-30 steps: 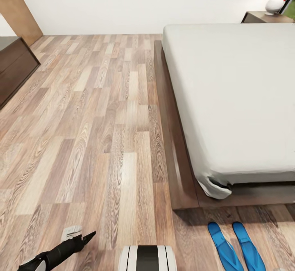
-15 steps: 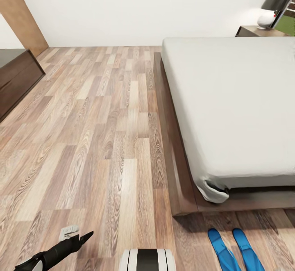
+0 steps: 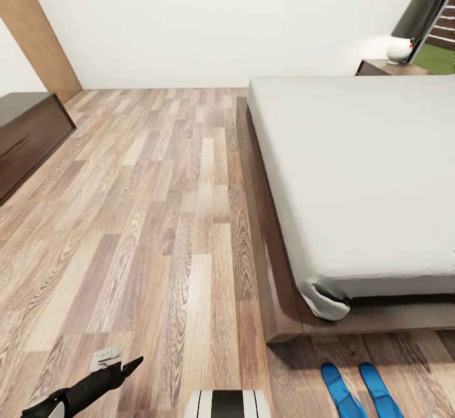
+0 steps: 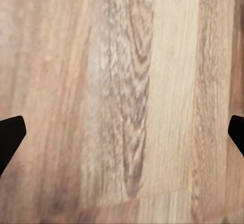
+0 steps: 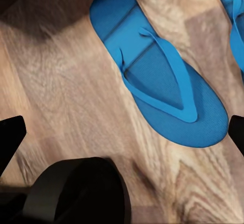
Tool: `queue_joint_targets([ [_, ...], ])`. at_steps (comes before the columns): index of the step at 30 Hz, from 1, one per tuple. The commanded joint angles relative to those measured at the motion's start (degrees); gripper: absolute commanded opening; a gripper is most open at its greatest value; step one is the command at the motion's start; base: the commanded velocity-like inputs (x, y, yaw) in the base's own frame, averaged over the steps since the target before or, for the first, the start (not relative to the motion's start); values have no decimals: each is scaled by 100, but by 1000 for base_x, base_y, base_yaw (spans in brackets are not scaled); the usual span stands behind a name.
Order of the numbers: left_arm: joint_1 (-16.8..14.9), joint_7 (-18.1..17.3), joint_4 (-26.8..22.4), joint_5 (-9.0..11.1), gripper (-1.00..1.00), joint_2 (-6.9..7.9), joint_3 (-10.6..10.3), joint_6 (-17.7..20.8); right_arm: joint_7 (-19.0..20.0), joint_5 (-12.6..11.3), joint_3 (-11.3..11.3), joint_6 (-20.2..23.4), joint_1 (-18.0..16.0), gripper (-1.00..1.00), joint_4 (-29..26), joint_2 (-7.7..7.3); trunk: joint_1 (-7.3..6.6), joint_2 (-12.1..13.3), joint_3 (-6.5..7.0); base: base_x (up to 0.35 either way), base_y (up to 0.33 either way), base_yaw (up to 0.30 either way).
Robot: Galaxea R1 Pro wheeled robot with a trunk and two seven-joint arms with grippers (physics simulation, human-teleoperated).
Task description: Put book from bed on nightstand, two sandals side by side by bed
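Observation:
The bed (image 3: 366, 178) with its pale mattress and dark frame takes up the right of the head view. No book shows on the part of the mattress I can see. Two blue sandals (image 3: 341, 389) (image 3: 381, 390) lie side by side on the floor at the bed's foot. A nightstand (image 3: 385, 67) stands at the bed's far corner. In the right wrist view, one sandal (image 5: 157, 66) lies just beyond my open right gripper (image 5: 122, 137), and the other sandal (image 5: 235, 16) is at the edge. My left gripper (image 3: 134, 363) hangs open over bare floor (image 4: 122, 107).
A lamp (image 3: 407, 32) stands on the nightstand. A low dark-brown cabinet (image 3: 25, 133) sits against the left wall beside a wooden panel (image 3: 38, 32). Wood-plank floor (image 3: 158, 215) stretches wide left of the bed. My base (image 3: 227, 403) shows at the bottom, and a dark rounded part (image 5: 76, 193) is near the sandal.
The whole head view has shifted downward, so the camera has tilted up: more wall, the lamp and the nightstand show, less of the sandals. Nothing itself has moved.

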Motion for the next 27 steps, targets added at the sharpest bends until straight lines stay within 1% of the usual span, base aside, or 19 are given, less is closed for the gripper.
queue_joint_targets([
  [1,-2,-27,1,34,100,-1,13,45,25,15,-44,39,-2,100,1,0,-3,0,19,0,0,0],
  [22,-2,9,1,34,100,-25,5,48,25,15,-44,38,-2,100,-7,6,-58,28,484,0,0,0],
  [27,-2,15,1,34,100,-34,5,46,4,21,-33,-86,-2,100,2,20,-70,35,595,0,0,0],
])
